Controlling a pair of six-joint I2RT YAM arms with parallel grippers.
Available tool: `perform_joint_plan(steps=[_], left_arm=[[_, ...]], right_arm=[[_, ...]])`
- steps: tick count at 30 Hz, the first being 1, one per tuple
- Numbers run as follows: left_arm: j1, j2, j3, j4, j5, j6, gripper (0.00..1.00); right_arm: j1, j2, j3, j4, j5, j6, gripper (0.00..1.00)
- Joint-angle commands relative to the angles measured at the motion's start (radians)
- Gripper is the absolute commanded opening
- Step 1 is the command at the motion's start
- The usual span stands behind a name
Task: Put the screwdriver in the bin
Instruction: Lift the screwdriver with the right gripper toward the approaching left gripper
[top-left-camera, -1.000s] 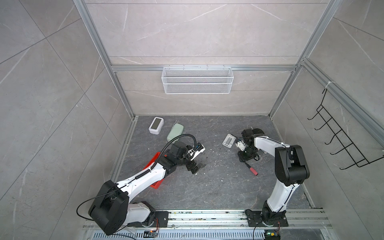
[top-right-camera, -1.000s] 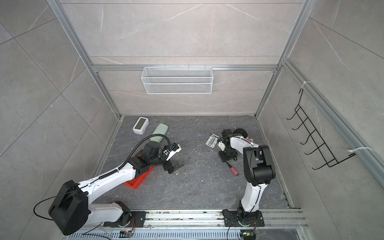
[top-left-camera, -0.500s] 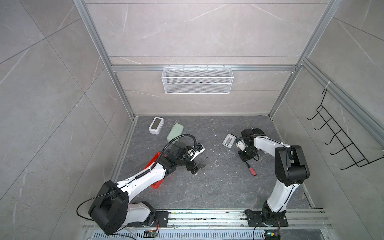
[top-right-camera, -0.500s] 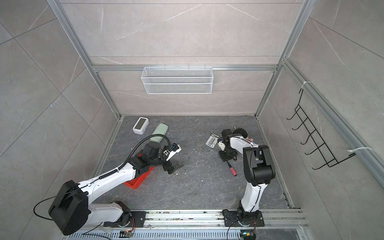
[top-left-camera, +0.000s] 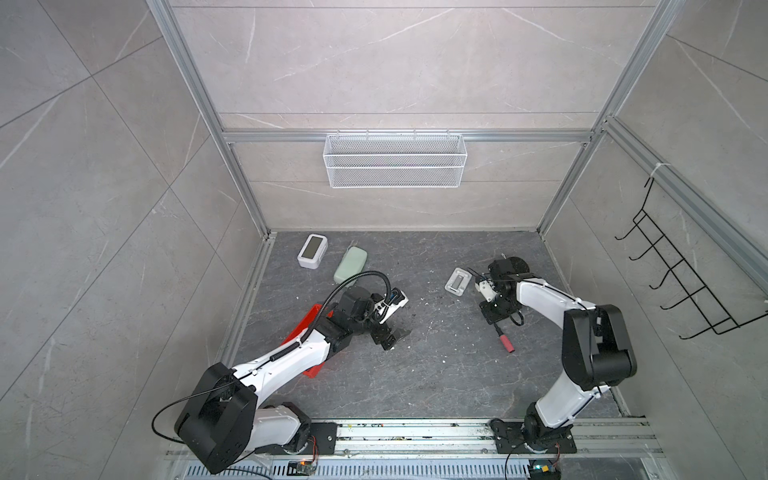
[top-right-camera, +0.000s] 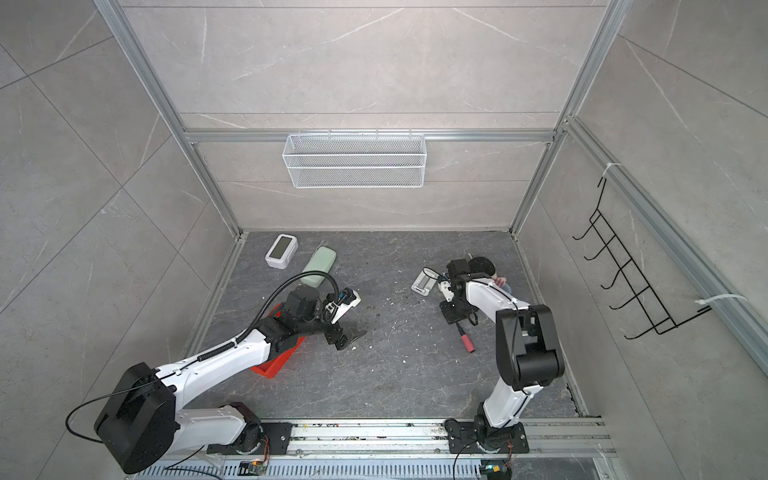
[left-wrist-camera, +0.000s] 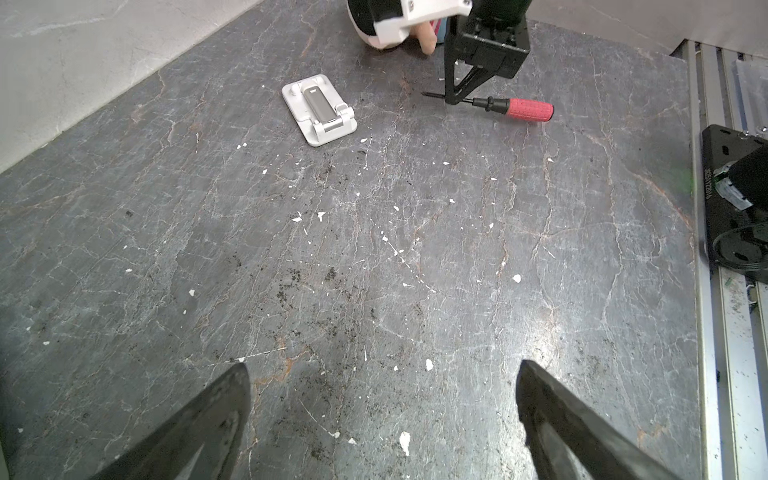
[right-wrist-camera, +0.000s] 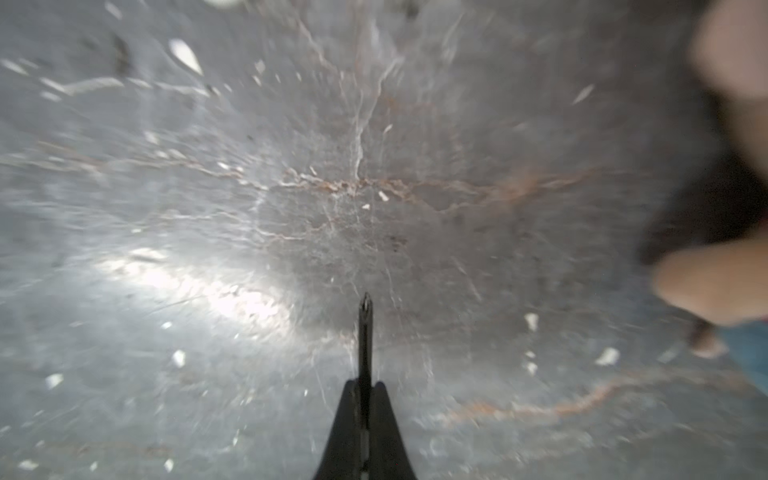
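Screwdriver, shaft gripped by right hand, points handle toward front rail.

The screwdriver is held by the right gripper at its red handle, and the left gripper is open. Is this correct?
Not quite. The right gripper is shut on the thin black shaft of the screwdriver, near the tip, not on the red handle, which sticks out free. The left wrist view shows this. The left gripper is open, as you say.
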Motion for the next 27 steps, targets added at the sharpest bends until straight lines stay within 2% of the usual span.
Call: perform_joint_plan(steps=[1,7,13,17,20,27], left_arm=[[-0.006,-0.035,-0.007,0.105,-0.017,-0.076,1.0],[-0.006,-0.011,0.03,0.156,0.02,-0.15,1.0],[-0.005,0.037,0.065,0.262,0.048,-0.267,1.0],[-0.006,0.071,0.082,0.36,0.056,-0.359,1.0],[-0.006,0.102,0.117,0.367,0.053,-0.398,1.0],[-0.009,0.159,0.171,0.449,0.081,-0.49,1.0]], right_arm=[[0.0,-0.124,-0.023,0.04,-0.018,0.013,0.0],[0.0,-0.283,-0.022,0.065,-0.074,0.046,0.0],[0.0,-0.409,-0.046,0.208,-0.211,0.142,0.0],[0.0,-0.451,-0.063,0.332,-0.339,0.23,0.0],[0.0,-0.471,-0.089,0.431,-0.406,0.301,0.0],[0.004,-0.489,-0.186,0.718,-0.521,0.563,0.0]])
